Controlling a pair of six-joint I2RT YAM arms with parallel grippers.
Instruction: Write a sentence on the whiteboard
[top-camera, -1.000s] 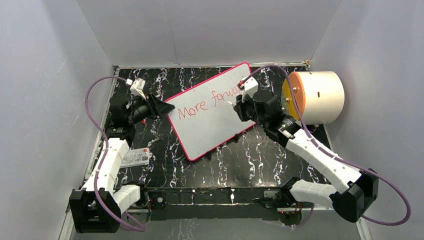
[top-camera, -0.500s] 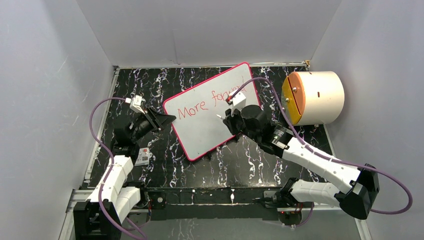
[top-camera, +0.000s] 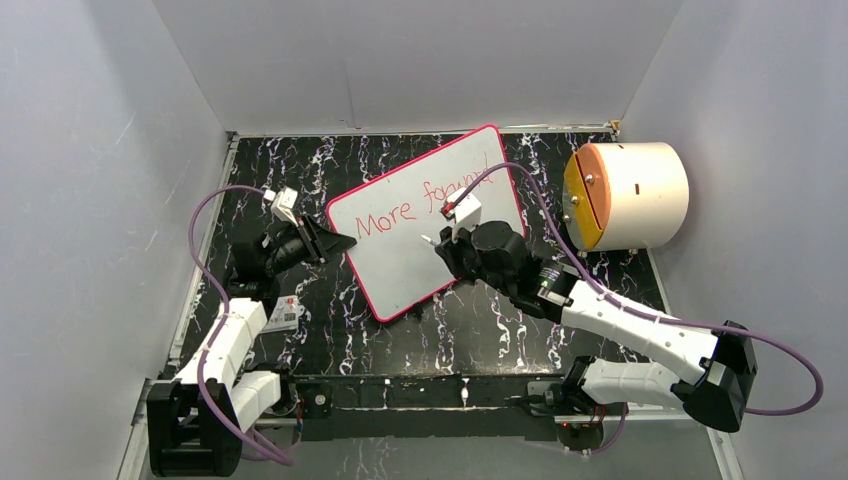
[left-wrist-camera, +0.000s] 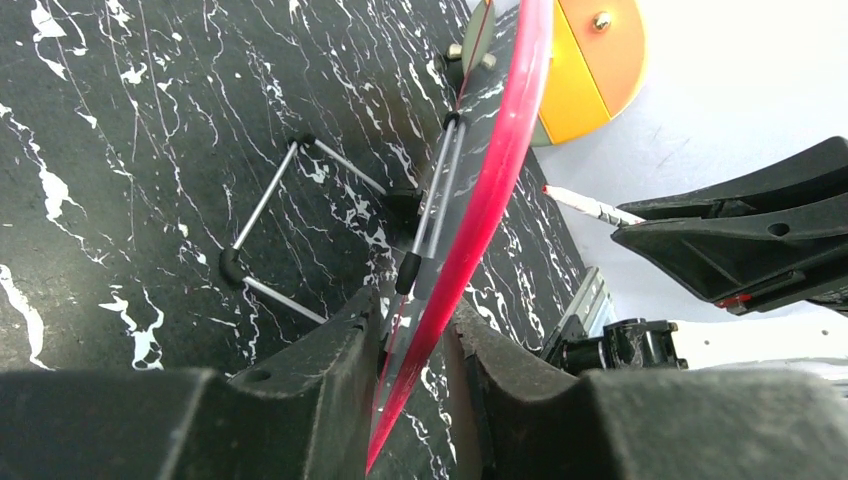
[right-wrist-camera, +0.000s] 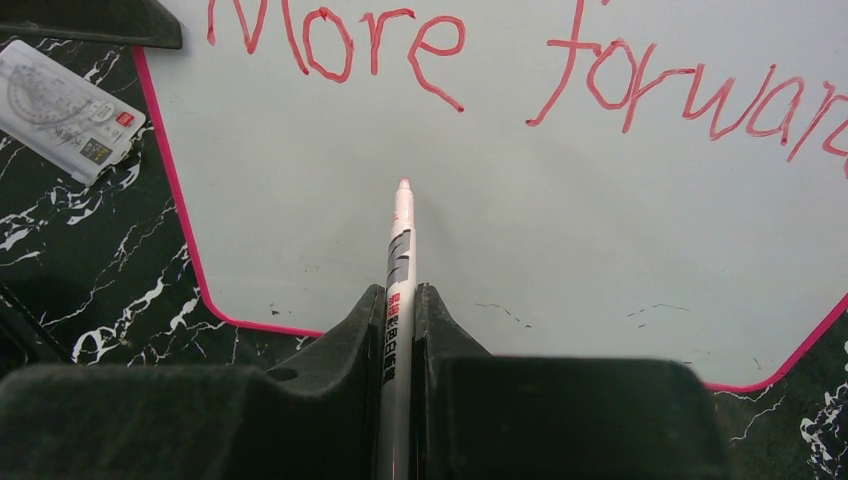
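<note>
The whiteboard (top-camera: 400, 265) stands tilted on the black marbled table, propped on a wire stand (left-wrist-camera: 300, 200). The sentence (top-camera: 385, 220) on it reads "More forward" in red, one slanted line. My left gripper (top-camera: 342, 240) is at the board's left edge. In the left wrist view the red rim (left-wrist-camera: 500, 170) runs between its fingers (left-wrist-camera: 330, 370), which are closing on that edge. My right gripper (right-wrist-camera: 400, 300) is shut on a white marker (right-wrist-camera: 400, 250). The marker's red tip (right-wrist-camera: 403, 185) points at bare board (right-wrist-camera: 560, 230) below the word "More" (right-wrist-camera: 340, 45).
A cream cylinder with an orange face (top-camera: 630, 195) lies to the right of the board. A small printed card (top-camera: 283, 315) lies on the table by the left arm. White walls close in the back and both sides.
The right gripper finished "forward", then carried the marker down and left to the board's middle. The left gripper shifted down at the board's left edge and its jaws narrowed onto it. The board shifted slightly.
</note>
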